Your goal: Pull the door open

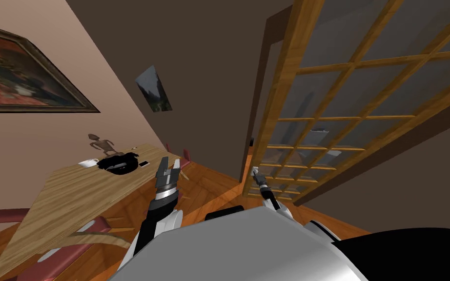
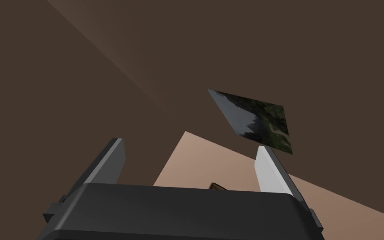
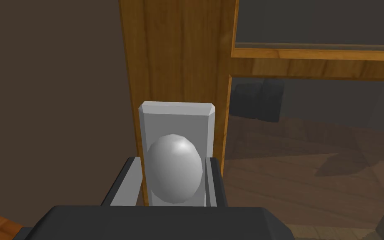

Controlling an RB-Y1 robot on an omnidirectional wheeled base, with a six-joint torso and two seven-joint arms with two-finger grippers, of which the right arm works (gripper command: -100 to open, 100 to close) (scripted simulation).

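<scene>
Knob (image 3: 173, 168): grey ovoid on wooden door (image 3: 178, 50)

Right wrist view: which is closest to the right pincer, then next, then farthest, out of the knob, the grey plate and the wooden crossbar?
1. Knob: nearest, squeezed between the right pincer's two fingers.
2. Plate: just behind the knob, fixed to the door's wooden edge.
3. Crossbar: farthest, higher up the door and off to one side of the plate.

Open floor (image 1: 214, 184) lies between table (image 1: 72, 192) and door (image 1: 285, 73)
</scene>
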